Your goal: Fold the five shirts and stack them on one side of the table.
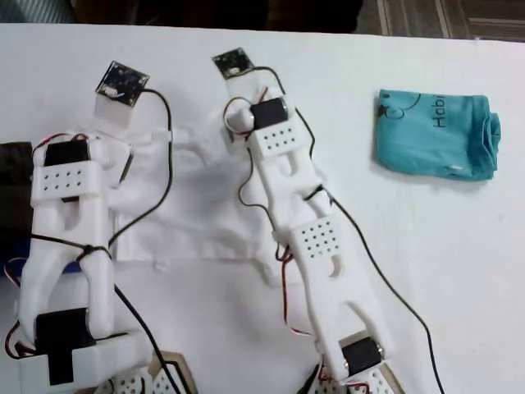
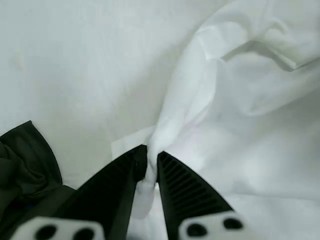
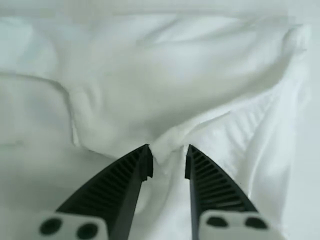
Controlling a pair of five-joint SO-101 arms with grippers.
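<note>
Left gripper [image 2: 151, 159] pinching white shirt [image 2: 240, 125] edge, right gripper [image 3: 169, 156] pinching its fold

White table [image 1: 271, 49] with dark floor [image 1: 246, 10] beyond its far edge.

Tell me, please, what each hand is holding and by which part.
The left hand pinches a bunched edge of the white shirt; the right hand seems to pinch a raised crease of the same shirt.
</note>
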